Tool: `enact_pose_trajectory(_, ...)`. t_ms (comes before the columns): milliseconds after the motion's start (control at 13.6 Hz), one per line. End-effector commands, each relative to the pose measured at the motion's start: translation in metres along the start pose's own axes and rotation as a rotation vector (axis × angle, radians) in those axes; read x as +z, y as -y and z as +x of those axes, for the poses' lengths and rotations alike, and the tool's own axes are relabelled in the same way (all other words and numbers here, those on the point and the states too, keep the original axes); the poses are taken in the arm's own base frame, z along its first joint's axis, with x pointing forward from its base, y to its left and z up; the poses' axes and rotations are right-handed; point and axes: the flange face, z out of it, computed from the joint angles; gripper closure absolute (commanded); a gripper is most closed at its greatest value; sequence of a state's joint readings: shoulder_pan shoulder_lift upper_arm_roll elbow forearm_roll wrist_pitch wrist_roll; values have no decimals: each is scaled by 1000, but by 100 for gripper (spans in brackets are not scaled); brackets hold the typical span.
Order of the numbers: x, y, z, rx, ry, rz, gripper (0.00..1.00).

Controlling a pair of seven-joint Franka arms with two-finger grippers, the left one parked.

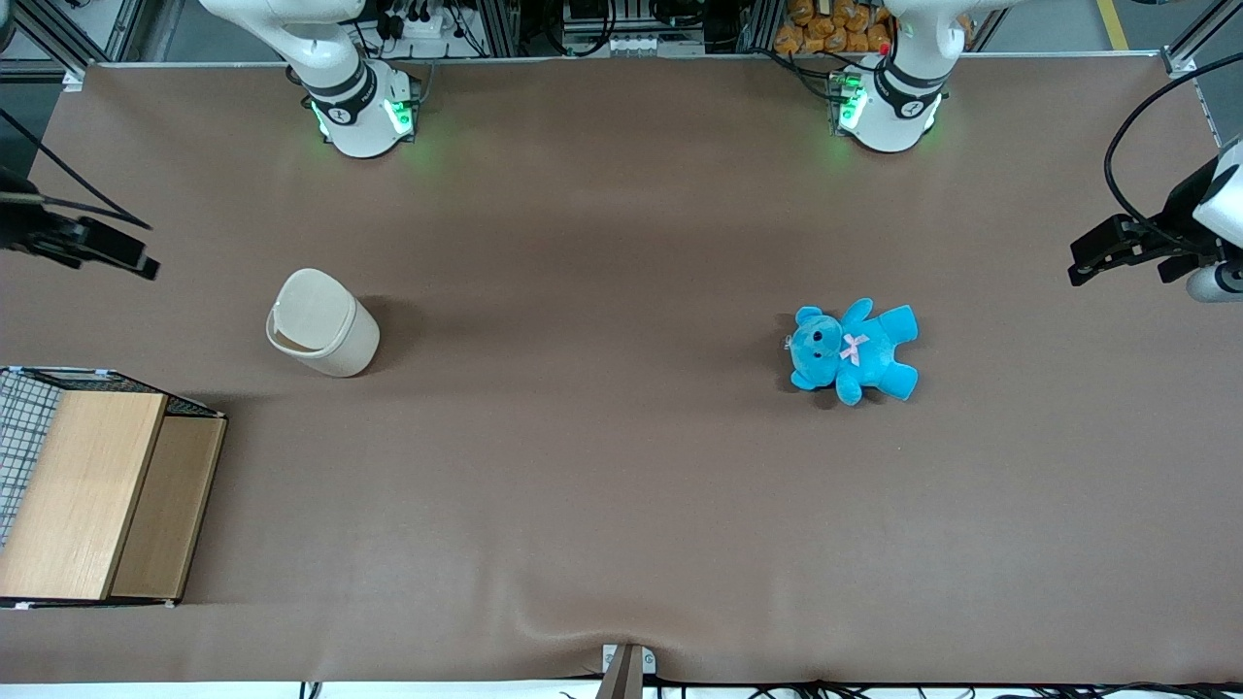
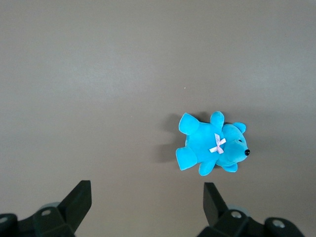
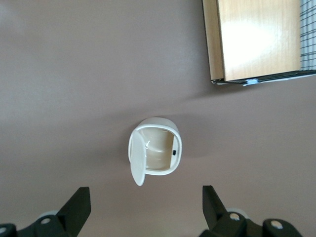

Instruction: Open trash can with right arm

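Over at the working arm's end of the table, the trash can [image 1: 323,323] is standing upright with its lid [image 3: 138,162] already swinging up on its hinge. Right gripper [image 3: 143,210] is hovering high above it, fingers spread wide, gripping nothing, probably clearing off. Wooden box [image 1: 102,495] is sitting nearer the front camera.

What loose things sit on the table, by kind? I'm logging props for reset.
Trash can, lid open: 1
Blue teddy bear: 1
Wooden box: 1
Total: 3
The gripper hangs above the trash can, fingers open.
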State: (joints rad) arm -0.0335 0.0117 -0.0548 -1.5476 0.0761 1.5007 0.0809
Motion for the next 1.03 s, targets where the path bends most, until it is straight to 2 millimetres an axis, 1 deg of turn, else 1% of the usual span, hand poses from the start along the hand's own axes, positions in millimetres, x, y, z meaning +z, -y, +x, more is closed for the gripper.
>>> enact_pose_trajectory(0, -20, -4, -17, -63, -8, 0, 0)
enact_pose_trajectory(147, -20, -9, -17, -64, -3, -5, 0)
enact_pose_trajectory(220, -20, -8, -17, -64, -3, -12, 0)
enact_pose_trajectory(294, -23, -6, -15, -60, -12, -20, 0)
enact_pose_trajectory(367, -31, -6, -13, -62, -29, -27, 0)
enact_pose_trajectory(440, -29, -6, -9, -61, -27, -31, 0)
enact_pose_trajectory(587, -29, -3, -10, -66, -27, -42, 0)
enact_pose_trajectory(954, -26, -3, -9, -65, -22, -49, 0)
